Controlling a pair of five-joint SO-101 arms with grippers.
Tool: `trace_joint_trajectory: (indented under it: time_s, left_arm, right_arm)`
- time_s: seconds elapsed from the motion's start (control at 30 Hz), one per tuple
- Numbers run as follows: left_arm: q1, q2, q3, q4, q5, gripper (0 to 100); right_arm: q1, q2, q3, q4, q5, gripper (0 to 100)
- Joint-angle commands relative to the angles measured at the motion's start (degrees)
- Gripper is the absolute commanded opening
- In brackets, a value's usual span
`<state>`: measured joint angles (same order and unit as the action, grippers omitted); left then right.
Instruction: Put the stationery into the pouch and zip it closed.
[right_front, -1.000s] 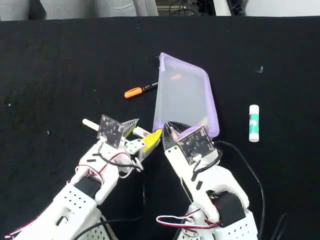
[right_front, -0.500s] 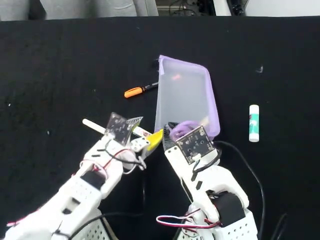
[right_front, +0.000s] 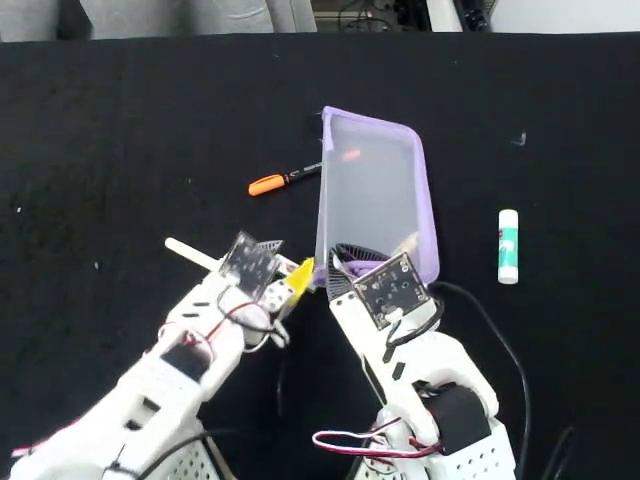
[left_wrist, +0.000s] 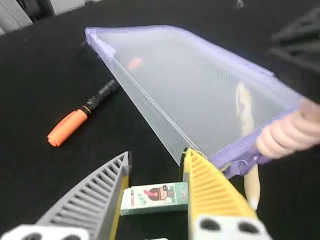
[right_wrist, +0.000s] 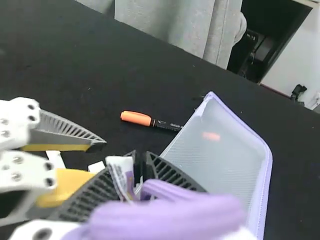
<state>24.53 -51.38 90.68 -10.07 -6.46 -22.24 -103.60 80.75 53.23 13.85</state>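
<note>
The pouch (right_front: 372, 190) lies mid-desk (right_front: 120, 120), its near corner pinched in the right tool (right_front: 340, 270). It looks thin, floppy and slick, so holding it by the stiffer zip edge seems wise. The left tool (left_wrist: 157, 157) is closing around a small box (left_wrist: 154, 198) just beside the pouch mouth; the box is probably light and rigid, best gripped across its narrow sides. An orange marker (right_front: 284, 181) and a glue stick (right_front: 508, 246) lie either side of the pouch.

On the tabletop (right_front: 120, 120), a marker (right_front: 283, 181) lies just left of the pouch (right_front: 370, 190); a glue stick (right_front: 508, 246) lies well right.
</note>
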Motion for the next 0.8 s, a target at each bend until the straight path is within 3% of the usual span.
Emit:
trace_joint_trajectory:
  time_s: [0.0, 0.2, 0.37, 0.47, 0.77]
  left_arm:
    - [0.22, -15.74, 6.11, 2.37, -0.79, 18]
    - [0.22, -38.51, 7.16, 23.56, -0.79, 18]
    - [0.66, -50.2, 6.9, 35.78, -0.79, 21]
    - [0.31, -50.29, 6.81, 36.22, -0.44, 27]
    - [0.22, -42.99, 7.16, 28.48, -0.44, 27]
  right_arm:
    - [1.41, -2.42, -3.12, -3.96, -0.26, 1.1]
    - [1.14, -2.07, -3.21, -7.65, -0.26, 1.1]
    - [1.14, -2.07, -3.74, -9.32, -0.26, 1.1]
    - [1.05, -1.89, -4.62, -12.04, -0.18, 1.1]
    - [0.79, 12.53, -17.45, -13.1, -0.7, 1.1]
